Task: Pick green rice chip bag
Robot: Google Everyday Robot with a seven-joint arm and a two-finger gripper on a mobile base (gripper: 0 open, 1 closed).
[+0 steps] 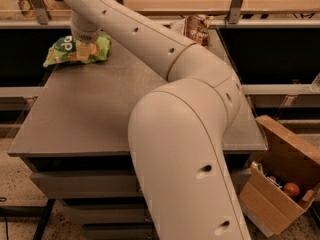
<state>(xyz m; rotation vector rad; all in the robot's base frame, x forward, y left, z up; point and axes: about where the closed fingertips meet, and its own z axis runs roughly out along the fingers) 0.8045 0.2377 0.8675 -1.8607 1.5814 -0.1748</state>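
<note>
The green rice chip bag (64, 50) lies at the far left corner of the grey table (90, 114). It is bright green with white lettering. My gripper (85, 48) comes down from above onto the middle of the bag, with its tip against the bag's right half. The wrist hides the part of the bag under it. My big cream arm (175, 114) arcs from the lower right across the table to that corner.
A brown-and-cream snack bag (196, 29) stands at the table's far edge, right of the arm. An open cardboard box (280, 179) with a red round thing (291, 189) sits on the floor at the right. Shelving runs behind the table.
</note>
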